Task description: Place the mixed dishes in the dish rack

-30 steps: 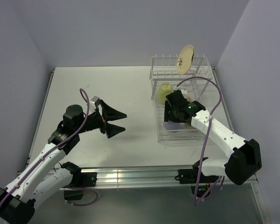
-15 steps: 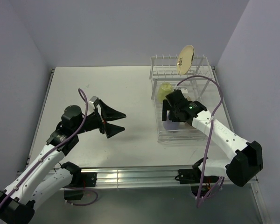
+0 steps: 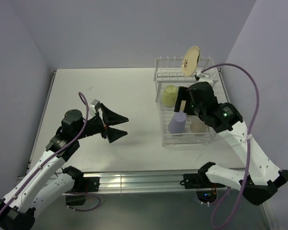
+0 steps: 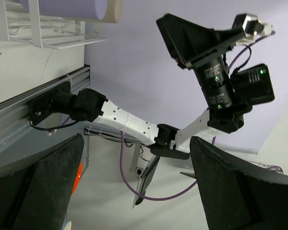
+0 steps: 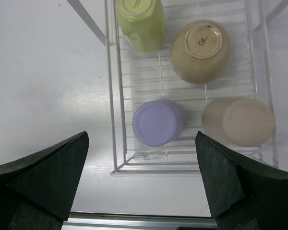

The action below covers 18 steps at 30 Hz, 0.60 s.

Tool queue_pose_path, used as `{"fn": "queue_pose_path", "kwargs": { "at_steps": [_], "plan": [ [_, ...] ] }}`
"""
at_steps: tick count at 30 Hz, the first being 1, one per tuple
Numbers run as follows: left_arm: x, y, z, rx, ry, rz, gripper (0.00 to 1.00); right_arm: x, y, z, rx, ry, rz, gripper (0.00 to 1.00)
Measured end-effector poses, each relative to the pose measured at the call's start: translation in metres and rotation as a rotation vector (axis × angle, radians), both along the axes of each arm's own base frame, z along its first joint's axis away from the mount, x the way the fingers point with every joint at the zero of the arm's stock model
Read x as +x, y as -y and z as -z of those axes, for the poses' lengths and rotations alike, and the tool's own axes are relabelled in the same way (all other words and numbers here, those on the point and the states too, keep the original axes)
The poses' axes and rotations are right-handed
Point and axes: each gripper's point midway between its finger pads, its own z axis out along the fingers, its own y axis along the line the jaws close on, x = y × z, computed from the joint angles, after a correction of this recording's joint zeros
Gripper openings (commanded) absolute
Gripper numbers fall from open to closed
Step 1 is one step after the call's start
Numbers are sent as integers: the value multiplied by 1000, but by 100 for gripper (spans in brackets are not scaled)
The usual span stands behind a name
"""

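The white wire dish rack (image 3: 164, 129) stands at the back right. The cream plate (image 3: 191, 61) stands on edge in its prongs. In the right wrist view the rack (image 5: 112, 96) holds the yellow-green mug (image 5: 140, 19), the small bowl (image 5: 200, 50) upside down, the lavender tumbler (image 5: 157, 122) upside down and the tan tumbler (image 5: 240, 120). My right gripper (image 5: 142, 139) is open and empty, well above the lavender tumbler (image 3: 177, 123). My left gripper (image 3: 123, 125) is open and empty above the table's middle, pointing at the rack.
The rack sits close to the right wall and the table's right edge. A metal rail (image 3: 134, 181) runs along the near edge. The left wrist view shows the right arm (image 4: 216, 81) and the rack's corner (image 4: 38, 33).
My right gripper has let go of the lavender tumbler and lifted up. The tumbler stays in the rack. The left arm has barely moved.
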Motion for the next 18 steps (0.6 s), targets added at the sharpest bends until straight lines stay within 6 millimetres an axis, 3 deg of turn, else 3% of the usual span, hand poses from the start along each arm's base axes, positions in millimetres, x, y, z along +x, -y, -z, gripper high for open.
{"fn": "queue_pose_path", "kwargs": {
  "at_steps": [4,12,18],
  "plan": [
    [0,-1,0,1,1,-7,99,-15,9,-18,30,40,-4,100],
    [-2,-3,11,11,-15,-14,99,-50,15,-8,98,46,-56,100],
    [-5,-4,15,14,-18,-14,99,-64,17,-10,144,67,-71,100]
  ]
}}
